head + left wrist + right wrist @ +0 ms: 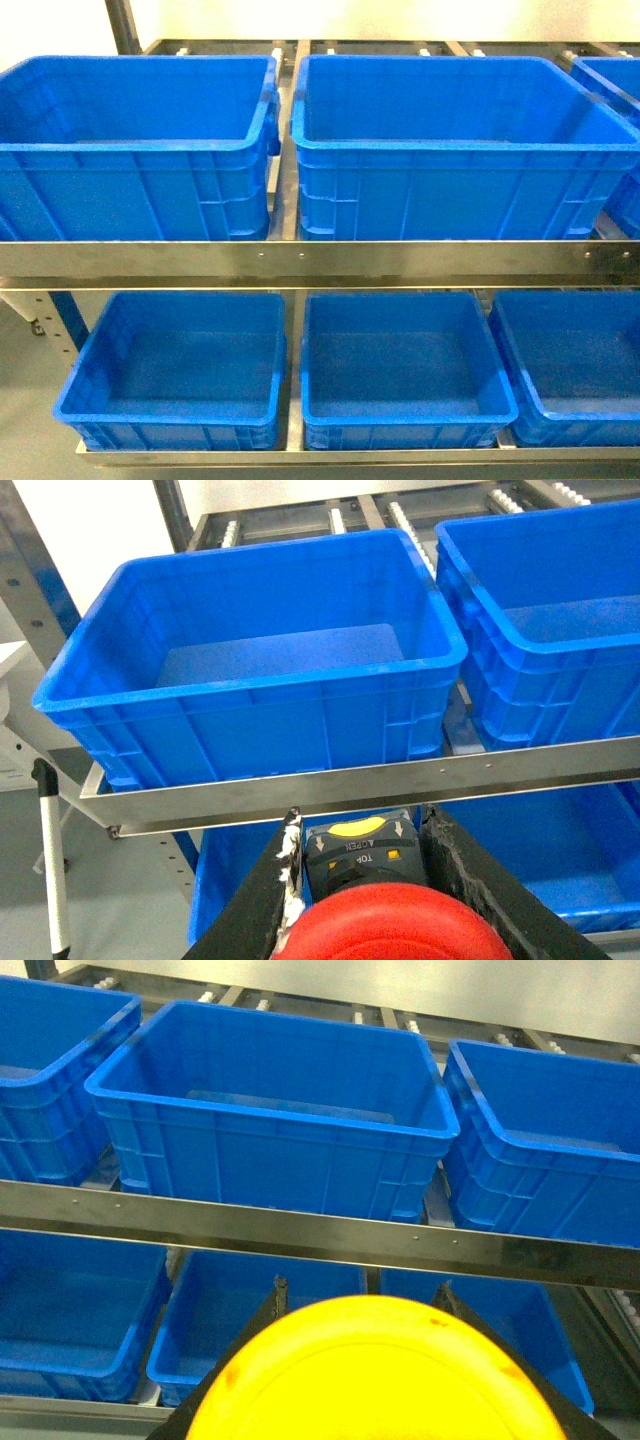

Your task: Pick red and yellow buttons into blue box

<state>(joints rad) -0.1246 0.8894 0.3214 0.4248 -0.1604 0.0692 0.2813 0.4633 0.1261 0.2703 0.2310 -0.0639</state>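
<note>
Both grippers loaded, buttons in hand at the rack.

Left gripper (365, 900) clamps the red button (395, 925): round red cap, black body with yellow label; cap cut off at frame bottom. Right gripper (360, 1305) grips the yellow button (375, 1375); its cap hides body but not fingertips. Blue box (255, 660) sits ahead on the upper shelf (400, 780).

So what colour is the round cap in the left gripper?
Red: the round mushroom button cap held in the left gripper, clearest in the left wrist view.
</note>
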